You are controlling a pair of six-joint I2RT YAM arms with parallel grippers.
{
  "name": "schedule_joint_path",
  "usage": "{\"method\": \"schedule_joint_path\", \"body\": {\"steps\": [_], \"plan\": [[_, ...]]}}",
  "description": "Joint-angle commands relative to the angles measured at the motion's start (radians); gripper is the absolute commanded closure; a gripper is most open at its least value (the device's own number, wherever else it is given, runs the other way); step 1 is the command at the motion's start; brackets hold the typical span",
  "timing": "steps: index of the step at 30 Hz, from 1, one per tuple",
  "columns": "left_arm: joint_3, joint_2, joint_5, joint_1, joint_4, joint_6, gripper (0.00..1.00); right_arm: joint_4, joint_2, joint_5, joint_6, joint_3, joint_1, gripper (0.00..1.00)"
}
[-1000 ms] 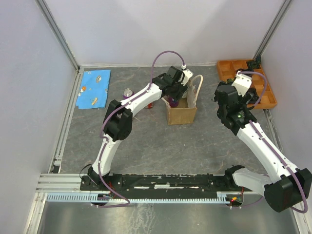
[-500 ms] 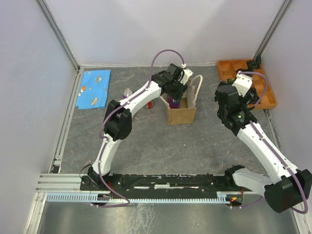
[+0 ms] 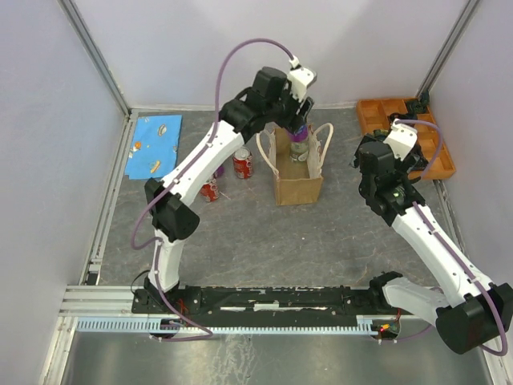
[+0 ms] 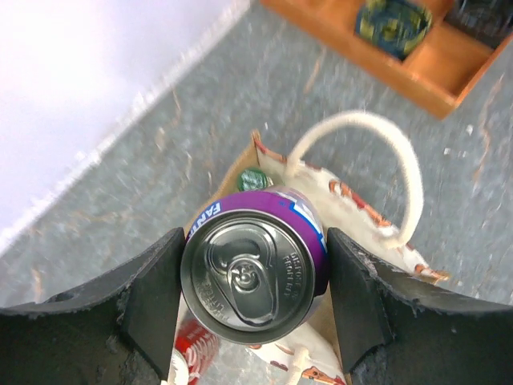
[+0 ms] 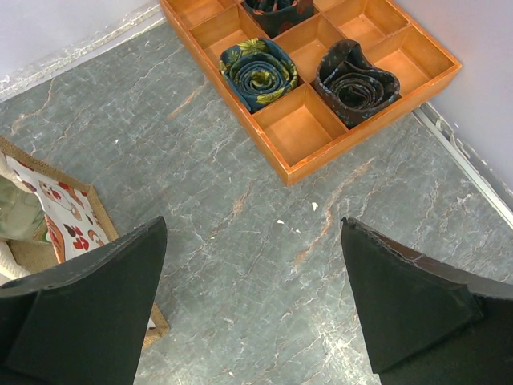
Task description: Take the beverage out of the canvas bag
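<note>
Left fingers (image 4: 152, 301) pinch the purple can (image 4: 255, 274) above the canvas bag (image 3: 298, 188), arm (image 3: 200, 160) high; right fingers (image 5: 80, 309) spread.

Lab test cell: white panel walls (image 3: 264, 48), aluminium frame rails (image 3: 88, 298), grey tabletop (image 3: 264, 241).

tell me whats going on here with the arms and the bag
The left gripper is clamped on a purple can, holding it upright above the open canvas bag. Something green sits inside the bag, and two red cans are on the table to its left. The right gripper hangs open between bag and orange tray.
</note>
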Motion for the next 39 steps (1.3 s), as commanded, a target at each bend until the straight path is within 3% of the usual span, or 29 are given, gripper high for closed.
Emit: {"method": "schedule_joint_path", "body": {"steps": [1,5,9,18,24,30,39], "plan": [[0.160,-0.112,-0.021,0.003,0.076,0.021,0.97,0.033,-0.019,0.011,0.010,0.003,-0.004,0.03],[0.231,-0.137,-0.109,0.012,0.051,0.064,0.97,0.033,-0.017,-0.001,0.010,0.006,-0.004,0.03],[0.200,-0.186,-0.192,0.055,0.036,0.081,0.97,0.034,-0.017,-0.017,0.010,0.005,-0.003,0.03],[-0.248,-0.489,-0.267,0.169,0.122,0.044,0.97,0.044,0.003,-0.059,0.008,0.014,-0.004,0.04],[-0.513,-0.630,-0.254,0.181,0.170,-0.011,0.97,0.052,0.038,-0.090,0.008,0.042,-0.003,0.05],[-0.761,-0.690,-0.183,0.181,0.239,-0.104,0.97,0.057,0.046,-0.107,0.009,0.053,-0.004,0.06],[-0.929,-0.642,-0.178,0.139,0.342,-0.134,0.97,0.054,0.019,-0.071,-0.002,0.029,-0.004,0.06]]}}
